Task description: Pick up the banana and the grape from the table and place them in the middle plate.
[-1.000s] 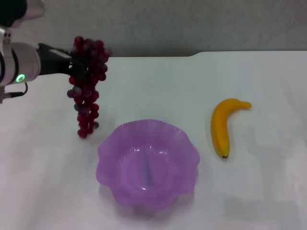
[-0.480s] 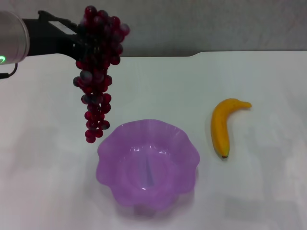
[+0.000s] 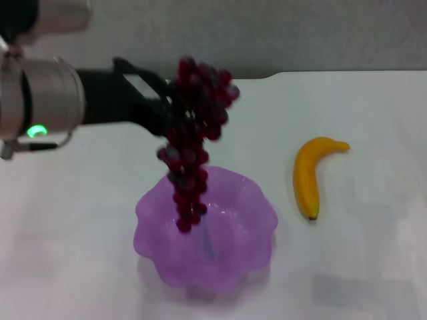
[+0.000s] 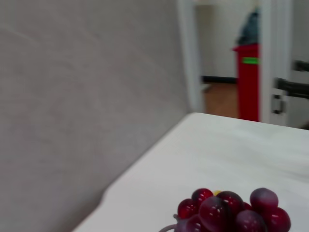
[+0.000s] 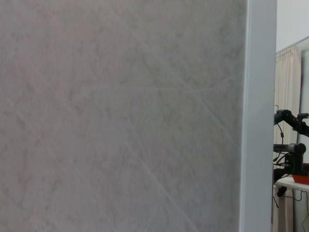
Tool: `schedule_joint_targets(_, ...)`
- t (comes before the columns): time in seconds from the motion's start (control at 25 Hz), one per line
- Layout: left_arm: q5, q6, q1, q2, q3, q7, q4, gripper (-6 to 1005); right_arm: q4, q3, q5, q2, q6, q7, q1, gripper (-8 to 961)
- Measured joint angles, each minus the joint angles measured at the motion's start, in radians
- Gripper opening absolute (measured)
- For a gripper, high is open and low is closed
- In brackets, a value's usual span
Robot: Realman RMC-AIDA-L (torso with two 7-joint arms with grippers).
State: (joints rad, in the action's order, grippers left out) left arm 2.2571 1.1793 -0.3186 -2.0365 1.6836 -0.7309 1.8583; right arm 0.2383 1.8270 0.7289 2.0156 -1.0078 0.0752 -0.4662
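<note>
Reaching in from the left in the head view: the left gripper (image 3: pixel 175 107), black and blocky behind a brushed-metal wrist, clamping the top of the grape (image 3: pixel 191 143). Hanging as a long, tapering bunch of small, round, dark red-purple berries, lowest ones dangling above the middle plate (image 3: pixel 257 207), clear of the table (image 3: pixel 373 267). Sitting near the front edge, that plate: translucent purple plastic, bowl-like, wavy scalloped rim. Lying to its right on the smooth white top, well apart: the banana (image 3: pixel 308 173), glossy yellow-orange, curved, dark tip pointing forward. Showing in the left wrist view only the glossy upper berries (image 4: pixel 231 212), some with pale bloom, against the white table top. Facing a marbled grey panel (image 5: pixel 120 116) in the right wrist view; right gripper out of sight.
</note>
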Motion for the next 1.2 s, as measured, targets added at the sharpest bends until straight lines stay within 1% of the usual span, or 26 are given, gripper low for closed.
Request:
schedule_joint_targets(0.08,-0.017,-0.01,-0.002,0.0,-0.025,-0.025,-0.037,238,0.0,0.0,0.0,0.0,0.0,0.0,0.0,892)
schedule_joint_targets(0.2,-0.021,-0.059,-0.008,-0.001,-0.074,-0.059,-0.106,237,0.001,0.0,0.0,0.0,0.0,0.0,-0.001,892)
schedule_joint_targets(0.36,-0.01,-0.124,-0.01,0.0,-0.133,-0.086,-0.156,238,0.001,0.0,0.0,0.0,0.0,0.0,-0.001,892)
schedule_joint_targets(0.56,-0.041,-0.164,-0.014,-0.001,-0.143,-0.118,-0.22,239,0.001,0.0,0.0,0.0,0.0,0.0,-0.002,891)
schedule_joint_targets(0.76,-0.09,-0.207,-0.044,-0.001,-0.15,-0.172,-0.333,239,0.001,0.0,0.0,0.0,0.0,0.0,-0.002,891)
schedule_joint_targets(0.92,-0.114,-0.252,-0.049,-0.001,-0.15,-0.213,-0.408,237,0.001,0.0,0.0,0.0,0.0,0.0,-0.001,891)
schedule_joint_targets(1.08,-0.153,-0.319,-0.073,-0.001,-0.151,-0.251,-0.539,236,-0.001,0.0,0.0,0.0,0.0,0.0,0.0,892)
schedule_joint_targets(1.12,-0.153,-0.319,-0.073,-0.001,-0.151,-0.251,-0.539,236,-0.001,0.0,0.0,0.0,0.0,0.0,0.0,892)
schedule_joint_targets(1.16,-0.163,-0.33,-0.08,-0.001,-0.151,-0.264,-0.572,236,-0.001,0.0,0.0,0.0,0.0,0.0,0.0,892)
schedule_joint_targets(1.2,-0.175,-0.345,-0.093,-0.001,-0.151,-0.291,-0.629,236,-0.001,0.0,0.0,0.0,0.0,0.0,0.0,892)
